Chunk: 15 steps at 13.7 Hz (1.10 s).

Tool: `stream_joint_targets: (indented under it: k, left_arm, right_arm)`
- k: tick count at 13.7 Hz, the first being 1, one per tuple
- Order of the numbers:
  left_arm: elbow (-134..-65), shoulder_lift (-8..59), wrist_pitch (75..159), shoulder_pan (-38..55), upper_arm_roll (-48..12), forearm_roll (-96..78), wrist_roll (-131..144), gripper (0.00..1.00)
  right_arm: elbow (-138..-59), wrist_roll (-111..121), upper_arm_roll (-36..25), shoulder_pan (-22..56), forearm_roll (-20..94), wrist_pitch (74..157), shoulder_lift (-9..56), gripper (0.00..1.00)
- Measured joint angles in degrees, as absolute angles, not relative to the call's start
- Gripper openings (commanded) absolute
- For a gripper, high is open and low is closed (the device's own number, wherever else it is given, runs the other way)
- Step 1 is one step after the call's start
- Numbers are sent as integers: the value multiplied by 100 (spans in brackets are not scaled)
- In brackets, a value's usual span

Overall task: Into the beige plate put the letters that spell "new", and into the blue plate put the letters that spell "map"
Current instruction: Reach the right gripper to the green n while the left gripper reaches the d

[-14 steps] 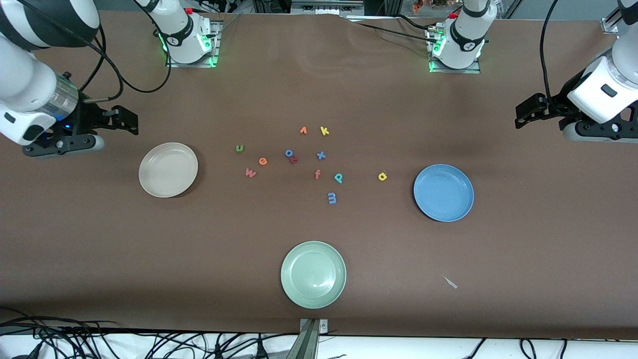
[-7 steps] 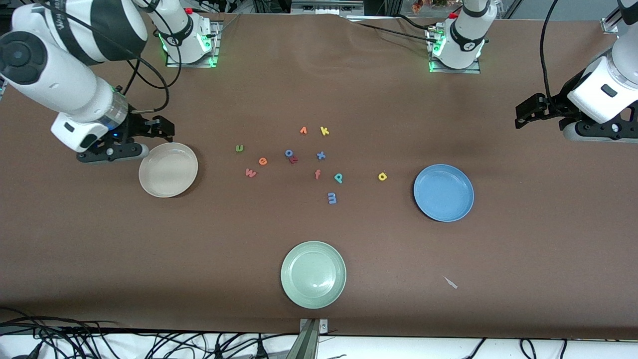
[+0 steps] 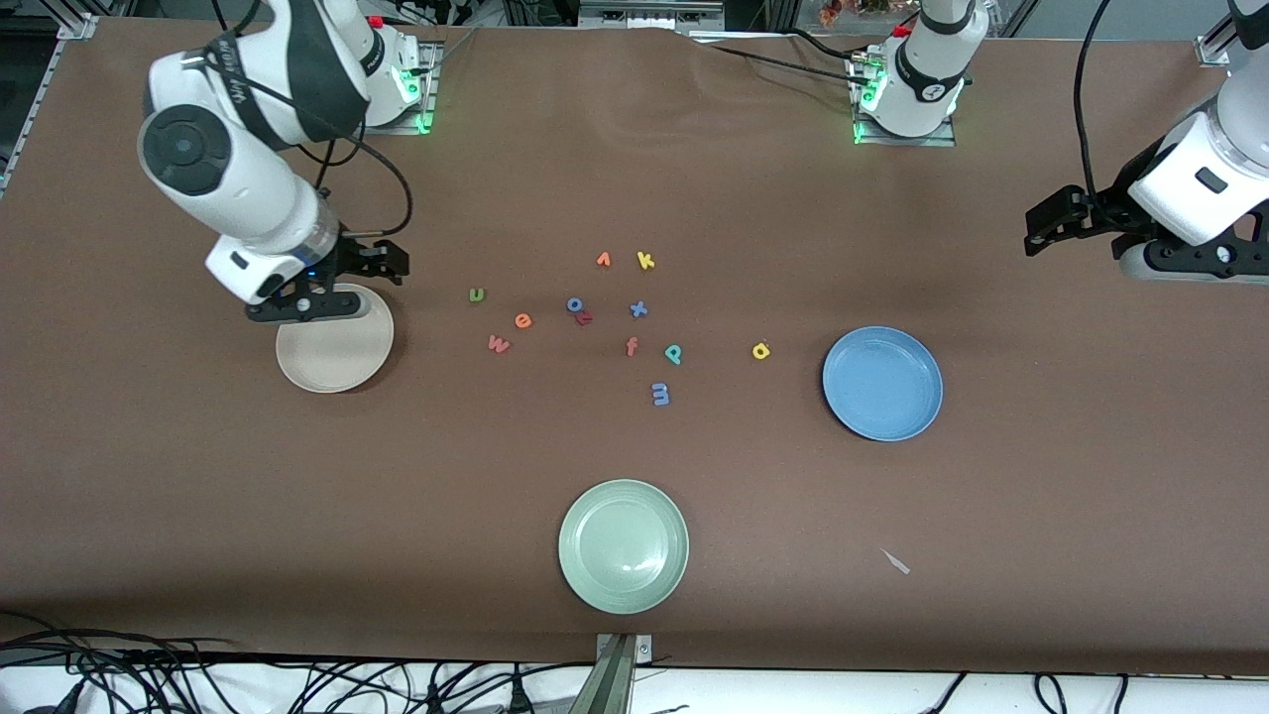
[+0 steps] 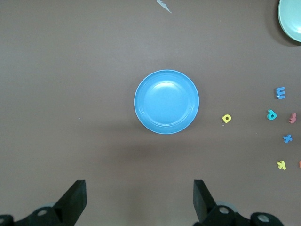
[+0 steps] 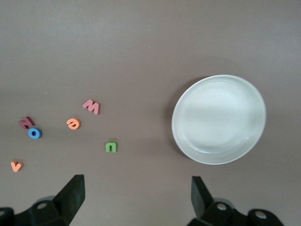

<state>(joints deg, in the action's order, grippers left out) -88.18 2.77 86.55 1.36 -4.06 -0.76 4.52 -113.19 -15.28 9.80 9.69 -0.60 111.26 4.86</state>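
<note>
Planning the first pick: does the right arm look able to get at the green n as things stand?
Probably yes. The right gripper hangs open over the beige plate's edge, and the green n lies flat on bare table just beside it, clear of the orange e.

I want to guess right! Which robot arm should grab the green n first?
The right arm, probably. Its open hand is up over the beige plate's rim, beside the green n. The left hand waits at the left arm's end of the table, past the blue plate.
</note>
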Motion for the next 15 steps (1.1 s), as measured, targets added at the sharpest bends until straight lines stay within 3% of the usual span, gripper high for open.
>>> stream_joint_targets:
  k: [15]
  left_arm:
    - [-8828, 534, 8653, 322, -427, -76, 448, 100]
  right_arm:
    - [-13734, -2634, 1801, 985, -58, 14421, 602, 100]
